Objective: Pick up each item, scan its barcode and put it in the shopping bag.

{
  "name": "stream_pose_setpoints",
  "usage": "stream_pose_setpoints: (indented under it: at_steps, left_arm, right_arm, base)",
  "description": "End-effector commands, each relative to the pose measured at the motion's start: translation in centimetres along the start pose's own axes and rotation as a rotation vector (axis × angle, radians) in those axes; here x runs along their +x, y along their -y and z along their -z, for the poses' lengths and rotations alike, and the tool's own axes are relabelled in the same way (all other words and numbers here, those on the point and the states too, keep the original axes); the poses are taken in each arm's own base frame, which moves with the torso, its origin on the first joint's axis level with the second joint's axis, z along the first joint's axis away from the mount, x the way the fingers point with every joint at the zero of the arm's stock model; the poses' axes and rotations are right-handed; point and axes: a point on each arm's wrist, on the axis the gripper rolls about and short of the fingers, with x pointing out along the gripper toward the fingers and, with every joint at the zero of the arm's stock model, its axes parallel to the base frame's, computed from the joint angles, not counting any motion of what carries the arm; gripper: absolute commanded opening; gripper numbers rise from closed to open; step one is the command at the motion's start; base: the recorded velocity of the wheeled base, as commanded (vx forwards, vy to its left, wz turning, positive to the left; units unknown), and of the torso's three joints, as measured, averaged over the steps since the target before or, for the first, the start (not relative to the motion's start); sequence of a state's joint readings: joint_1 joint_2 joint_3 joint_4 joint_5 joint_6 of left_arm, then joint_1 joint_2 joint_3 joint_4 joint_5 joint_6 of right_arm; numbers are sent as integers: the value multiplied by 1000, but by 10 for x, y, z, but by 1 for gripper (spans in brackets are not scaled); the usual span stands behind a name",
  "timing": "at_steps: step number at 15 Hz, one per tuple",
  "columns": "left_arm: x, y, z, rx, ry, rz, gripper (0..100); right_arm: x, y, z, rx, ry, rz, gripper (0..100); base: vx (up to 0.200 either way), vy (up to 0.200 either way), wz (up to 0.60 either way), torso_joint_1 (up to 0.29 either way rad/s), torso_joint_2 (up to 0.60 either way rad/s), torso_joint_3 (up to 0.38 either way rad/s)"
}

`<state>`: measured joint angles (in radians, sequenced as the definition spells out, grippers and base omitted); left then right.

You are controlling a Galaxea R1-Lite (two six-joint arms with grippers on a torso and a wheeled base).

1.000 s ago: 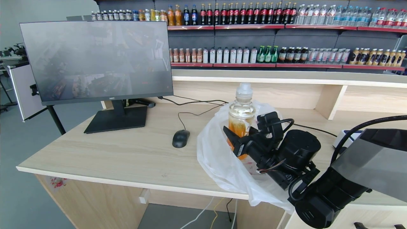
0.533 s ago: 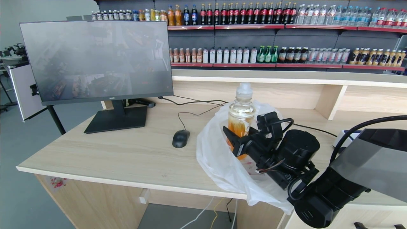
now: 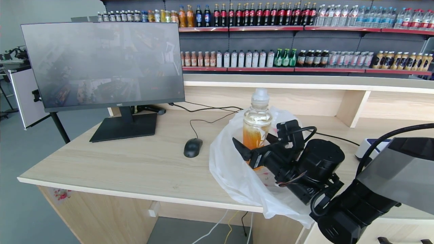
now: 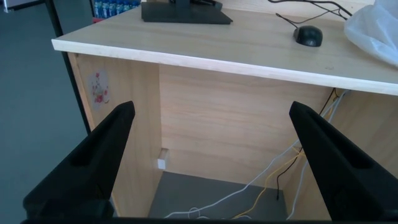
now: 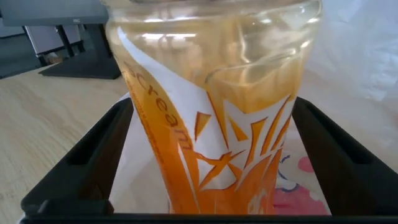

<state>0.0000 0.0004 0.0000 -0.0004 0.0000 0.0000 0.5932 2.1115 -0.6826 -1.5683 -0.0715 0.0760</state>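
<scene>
A clear bottle (image 3: 257, 117) with a white cap and an orange label stands upright inside the white plastic shopping bag (image 3: 230, 169) on the wooden counter (image 3: 118, 166). My right gripper (image 3: 252, 142) is open around the bottle's lower part, one finger on each side. In the right wrist view the bottle (image 5: 211, 112) stands between the spread fingers (image 5: 81, 162), with the bag (image 5: 367, 56) behind it. My left gripper (image 4: 211, 162) is open and holds nothing, low in front of the counter's (image 4: 217, 50) left front edge.
A monitor (image 3: 101, 64) stands at the counter's back left, and a black mouse (image 3: 193, 147) with its cable lies just left of the bag. A white device (image 3: 364, 147) sits at the right. A raised ledge and drink shelves (image 3: 305, 37) lie behind.
My right gripper's fingers have spread apart and let go of the bottle, which stays upright in the bag. The near finger has swung left.
</scene>
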Motion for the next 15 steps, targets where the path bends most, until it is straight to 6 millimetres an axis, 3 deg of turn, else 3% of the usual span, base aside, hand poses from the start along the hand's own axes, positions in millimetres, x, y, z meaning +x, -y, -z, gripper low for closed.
stream_pose_setpoints:
  at_steps: [1,3,6,10,15]
  left_arm:
    - [0,0,0,0,0,0,100]
    - [0,0,0,2,0,2,100]
    - [0,0,0,2,-2,-2,100]
    - [0,0,0,-2,0,2,100]
    - [0,0,0,-5,-2,0,100]
  right_arm:
    - [-11,0,-11,-6,11,1,100]
    - [-20,2,-19,-13,15,7,100]
    - [-33,3,-50,-36,97,38,100]
    - [-61,3,-64,-32,102,45,100]
    - [-72,4,-69,-9,104,42,100]
  base:
    - [0,0,0,0,0,0]
    - [0,0,0,0,0,0]
    - [0,0,0,0,0,0]
    - [0,0,0,0,0,0]
    - [-200,0,0,3,2,0]
